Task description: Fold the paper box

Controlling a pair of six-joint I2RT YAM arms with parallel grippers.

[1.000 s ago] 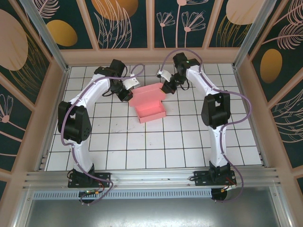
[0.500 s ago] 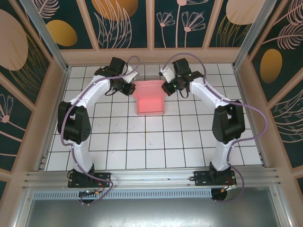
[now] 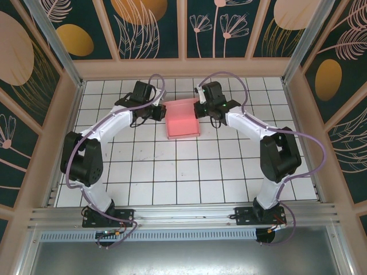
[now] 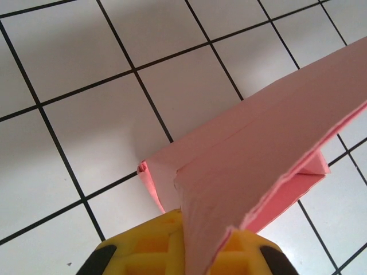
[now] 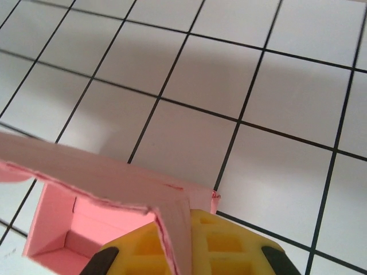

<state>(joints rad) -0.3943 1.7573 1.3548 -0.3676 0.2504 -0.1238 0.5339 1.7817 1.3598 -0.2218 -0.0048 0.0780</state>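
Observation:
The salmon-pink paper box sits near the far middle of the tiled table, partly folded into a tray with a flap raised at its back. My left gripper is at its far left corner, shut on a pink flap of the paper box that runs between the yellow fingers. My right gripper is at the far right corner, shut on the opposite flap, with the box's open inside below it.
White tiles with black grid lines cover the table. A wooden rim and patterned walls close in just behind the box. Both arms arch inward from the near edge toward the back.
Both grippers have squared the box to the grid. The arms have drawn closer together at its far corners.

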